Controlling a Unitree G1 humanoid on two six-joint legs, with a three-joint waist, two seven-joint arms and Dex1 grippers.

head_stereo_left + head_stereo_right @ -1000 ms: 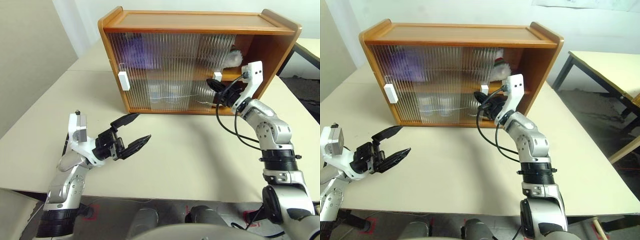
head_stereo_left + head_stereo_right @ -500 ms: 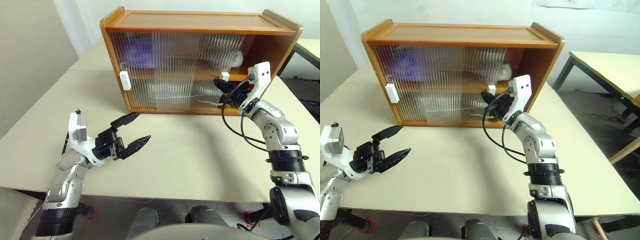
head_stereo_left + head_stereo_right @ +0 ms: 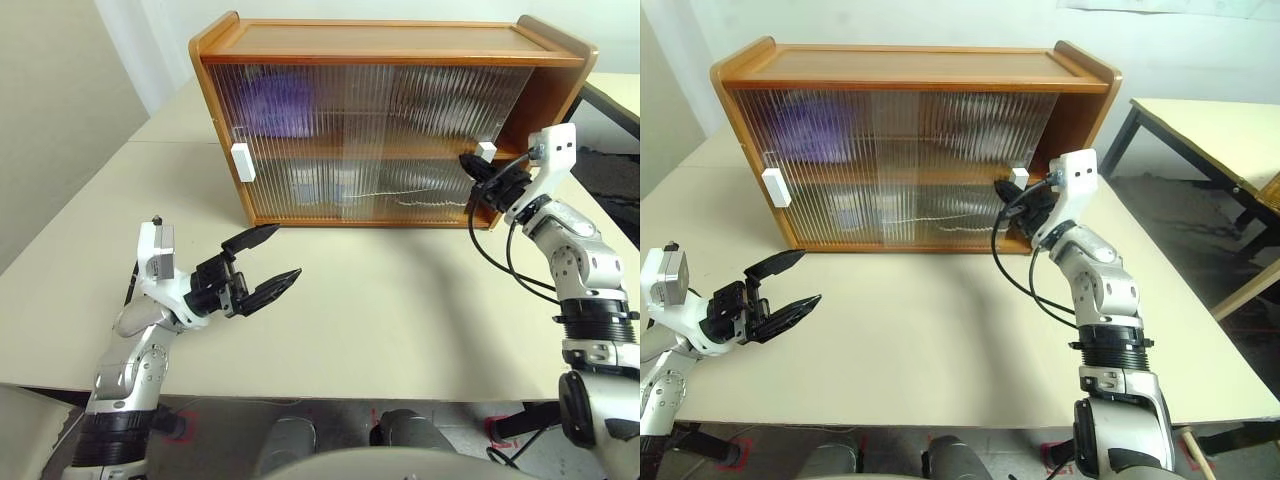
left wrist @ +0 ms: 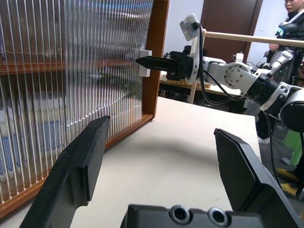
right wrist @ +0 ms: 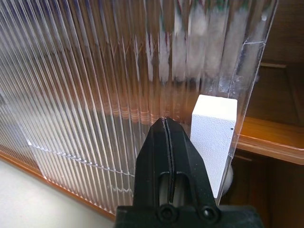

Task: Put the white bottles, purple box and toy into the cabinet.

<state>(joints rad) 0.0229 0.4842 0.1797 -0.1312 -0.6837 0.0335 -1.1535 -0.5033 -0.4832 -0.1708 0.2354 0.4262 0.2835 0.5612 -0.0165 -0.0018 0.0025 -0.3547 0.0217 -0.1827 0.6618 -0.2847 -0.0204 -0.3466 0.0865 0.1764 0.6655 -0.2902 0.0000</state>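
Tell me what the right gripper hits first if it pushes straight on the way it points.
Most likely the ribbed sliding door of the cabinet: the shut right gripper points at it, just beside the white handle. The remaining gap is unclear.

Sliding doors (image 3: 380,140) block cabinet (image 3: 400,45) front; narrow gap at right.

Cream table (image 3: 400,320) carries wooden cabinet (image 3: 390,45) at far side; rest of tabletop bare.
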